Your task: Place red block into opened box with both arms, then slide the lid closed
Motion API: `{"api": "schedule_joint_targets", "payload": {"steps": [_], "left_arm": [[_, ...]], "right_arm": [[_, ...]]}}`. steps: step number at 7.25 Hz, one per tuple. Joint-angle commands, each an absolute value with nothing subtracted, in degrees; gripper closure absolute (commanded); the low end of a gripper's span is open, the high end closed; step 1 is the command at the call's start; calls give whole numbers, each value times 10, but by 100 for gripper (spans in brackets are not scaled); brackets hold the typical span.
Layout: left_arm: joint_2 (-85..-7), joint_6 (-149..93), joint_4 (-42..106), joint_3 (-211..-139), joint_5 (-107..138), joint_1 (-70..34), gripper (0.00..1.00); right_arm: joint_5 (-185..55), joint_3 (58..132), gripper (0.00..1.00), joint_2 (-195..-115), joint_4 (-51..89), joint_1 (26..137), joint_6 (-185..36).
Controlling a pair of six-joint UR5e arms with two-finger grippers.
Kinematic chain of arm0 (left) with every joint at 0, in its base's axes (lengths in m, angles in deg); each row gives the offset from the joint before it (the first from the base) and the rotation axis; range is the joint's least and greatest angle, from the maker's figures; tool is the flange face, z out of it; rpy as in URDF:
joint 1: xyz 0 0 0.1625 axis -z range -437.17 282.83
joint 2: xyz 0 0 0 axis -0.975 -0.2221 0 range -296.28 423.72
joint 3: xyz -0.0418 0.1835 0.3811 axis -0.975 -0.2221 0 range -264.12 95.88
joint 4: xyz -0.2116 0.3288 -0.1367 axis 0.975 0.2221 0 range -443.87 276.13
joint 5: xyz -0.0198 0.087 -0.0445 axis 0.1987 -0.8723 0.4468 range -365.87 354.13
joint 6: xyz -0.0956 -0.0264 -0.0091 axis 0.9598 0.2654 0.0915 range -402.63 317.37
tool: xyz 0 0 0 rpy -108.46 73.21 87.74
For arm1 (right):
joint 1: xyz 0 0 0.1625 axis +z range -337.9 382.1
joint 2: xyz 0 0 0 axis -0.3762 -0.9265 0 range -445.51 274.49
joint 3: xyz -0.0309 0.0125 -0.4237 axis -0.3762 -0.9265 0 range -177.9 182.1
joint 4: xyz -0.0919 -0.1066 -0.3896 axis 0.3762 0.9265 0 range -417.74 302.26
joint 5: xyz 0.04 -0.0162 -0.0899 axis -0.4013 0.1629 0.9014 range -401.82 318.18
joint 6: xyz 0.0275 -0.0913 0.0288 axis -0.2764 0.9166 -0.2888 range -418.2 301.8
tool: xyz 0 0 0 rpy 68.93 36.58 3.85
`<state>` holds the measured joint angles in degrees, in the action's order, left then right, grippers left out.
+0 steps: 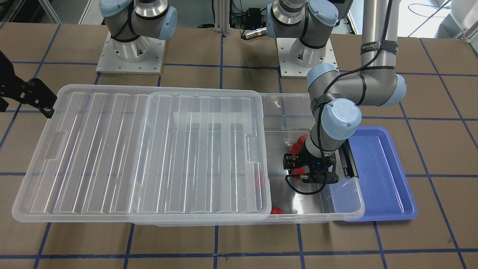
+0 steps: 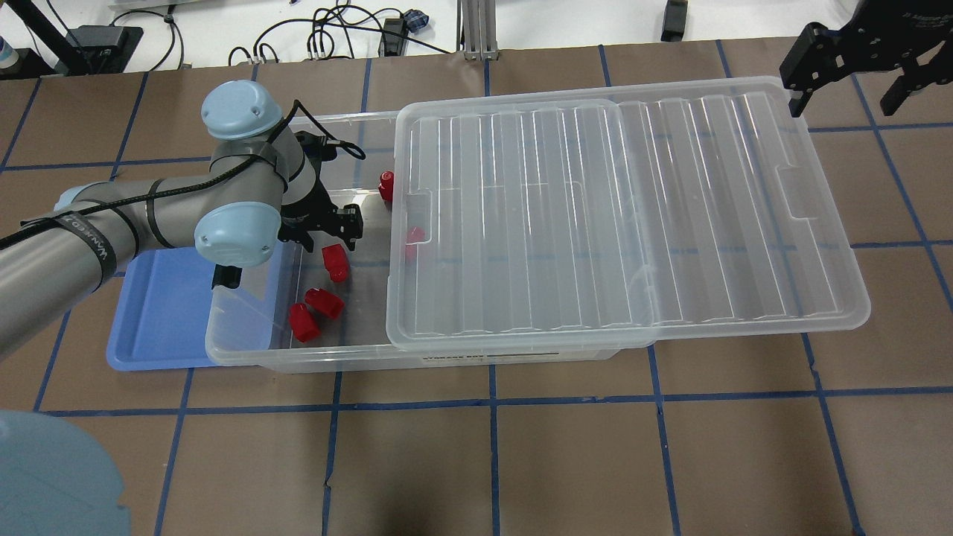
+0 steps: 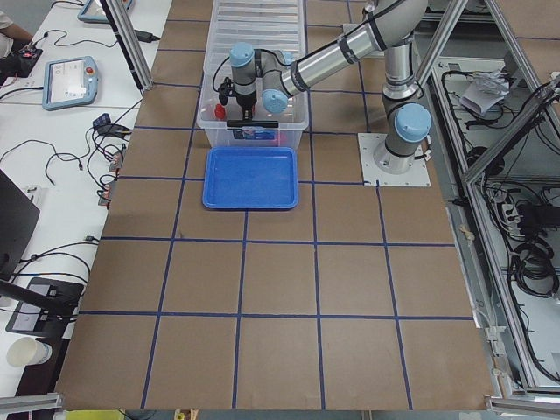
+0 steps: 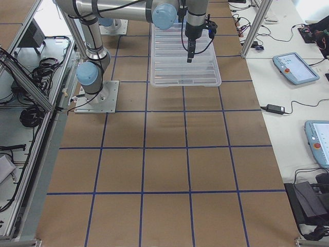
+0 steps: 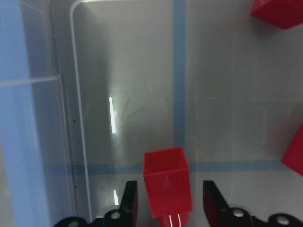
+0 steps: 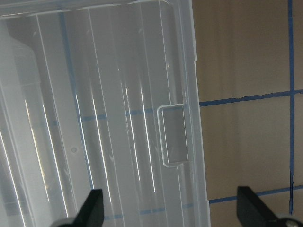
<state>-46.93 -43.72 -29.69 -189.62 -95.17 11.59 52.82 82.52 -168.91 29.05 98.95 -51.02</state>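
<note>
My left gripper [image 5: 170,205] is down inside the uncovered end of the clear box [image 2: 246,357], open. A red block [image 5: 166,187] lies on the box floor between its fingers [image 5: 129,201], with a small gap on each side. From overhead that red block [image 2: 335,262] sits just in front of the left gripper [image 2: 327,237]. Several other red blocks [image 2: 324,301] lie in the box, one partly under the lid [image 2: 633,216]. The ribbed lid covers most of the box and overhangs its far end. My right gripper [image 6: 170,208] hangs open above the lid's notch [image 6: 173,135].
A blue tray [image 2: 156,320] lies against the box's uncovered short end, partly under the left arm. The table is brown board with blue tape lines. Both arm bases [image 1: 130,56] stand at the robot's edge.
</note>
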Motion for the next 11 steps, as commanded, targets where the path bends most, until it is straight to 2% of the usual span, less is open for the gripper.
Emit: {"api": "schedule_joint_targets", "payload": {"steps": [1,3,6,9,11], "left_arm": [[-447,-429,-194,-1816,-950,124,0],[-407,-430,-58,-1743,-953,124,0],[-332,-435,63,-1668,-959,125,0],[-286,-444,60,-1693,-957,124,0],[-259,-503,56,-1683,-953,125,0]], "right_arm": [[528,825,0,-1689,291,989,-510],[528,825,0,-1689,289,989,-504],[529,827,0,-1681,297,973,-513],[529,841,0,-1668,307,915,-509],[529,857,0,-1630,316,894,-501]]}}
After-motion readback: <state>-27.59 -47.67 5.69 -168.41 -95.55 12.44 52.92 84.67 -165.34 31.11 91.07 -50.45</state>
